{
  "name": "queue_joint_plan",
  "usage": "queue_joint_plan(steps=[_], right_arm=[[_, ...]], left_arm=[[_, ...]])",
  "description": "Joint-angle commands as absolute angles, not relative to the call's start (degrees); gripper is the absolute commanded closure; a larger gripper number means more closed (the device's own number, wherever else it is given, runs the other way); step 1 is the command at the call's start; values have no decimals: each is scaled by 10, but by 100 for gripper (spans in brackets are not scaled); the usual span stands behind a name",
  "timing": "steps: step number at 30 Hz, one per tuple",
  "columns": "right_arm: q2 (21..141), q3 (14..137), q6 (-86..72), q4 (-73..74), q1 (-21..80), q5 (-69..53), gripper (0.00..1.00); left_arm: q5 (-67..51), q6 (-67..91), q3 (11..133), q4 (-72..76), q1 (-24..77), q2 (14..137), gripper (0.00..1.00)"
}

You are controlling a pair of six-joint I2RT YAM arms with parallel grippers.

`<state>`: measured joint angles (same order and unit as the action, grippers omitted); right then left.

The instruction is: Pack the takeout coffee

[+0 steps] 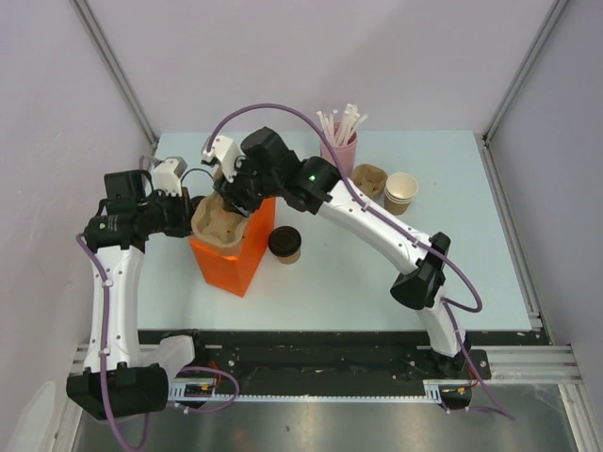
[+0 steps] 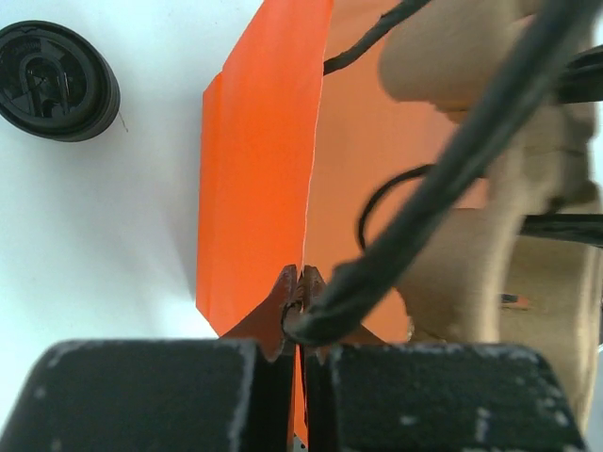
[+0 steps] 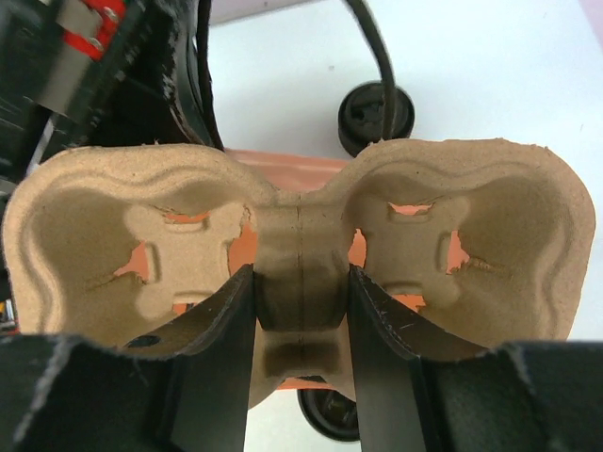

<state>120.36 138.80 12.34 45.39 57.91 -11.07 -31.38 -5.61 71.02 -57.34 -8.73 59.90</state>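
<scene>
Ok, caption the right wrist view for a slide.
Right gripper clamps the cup carrier by its middle ridge over the orange bag; lidded coffee stands on the table beyond.

We're looking down into a robot lab test cell here, not a real café. Plain pale walls (image 1: pixel 311 56) box it in, with bare aluminium frame posts (image 1: pixel 113 66) running up the corners. Two white-and-black arms, the left arm (image 1: pixel 111 282) and the right arm (image 1: pixel 377 226), are bolted to a black rail (image 1: pixel 320 353) along the near edge of a pale blue table (image 1: pixel 377 282). A purple cable (image 1: pixel 273 106) loops loose above the right one. The coffee-shop bits read as staged props on that table: an orange paper bag (image 1: pixel 236 259), a pulp cup carrier (image 1: pixel 219 218), a takeout coffee (image 1: pixel 285 241), stacked paper cups (image 1: pixel 401 191) and a pink cup of sticks (image 1: pixel 337 153).
</scene>
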Motion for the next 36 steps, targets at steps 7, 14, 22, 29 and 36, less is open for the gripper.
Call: queue_joint_plan(steps=[7, 14, 22, 29, 36], right_arm=[[1276, 1439, 158, 525, 577, -106, 100], [1318, 1430, 162, 540, 570, -102, 100], [1318, 1413, 118, 564, 583, -78, 100], [1309, 1447, 53, 594, 585, -51, 100], [1277, 1429, 70, 504, 610, -79, 100]], left_arm=[[-317, -84, 721, -564, -92, 606, 99], [-301, -98, 725, -555, -92, 603, 100], [-257, -97, 704, -526, -92, 598, 100], [-287, -116, 700, -523, -91, 597, 99], [-324, -120, 694, -524, -87, 599, 100]])
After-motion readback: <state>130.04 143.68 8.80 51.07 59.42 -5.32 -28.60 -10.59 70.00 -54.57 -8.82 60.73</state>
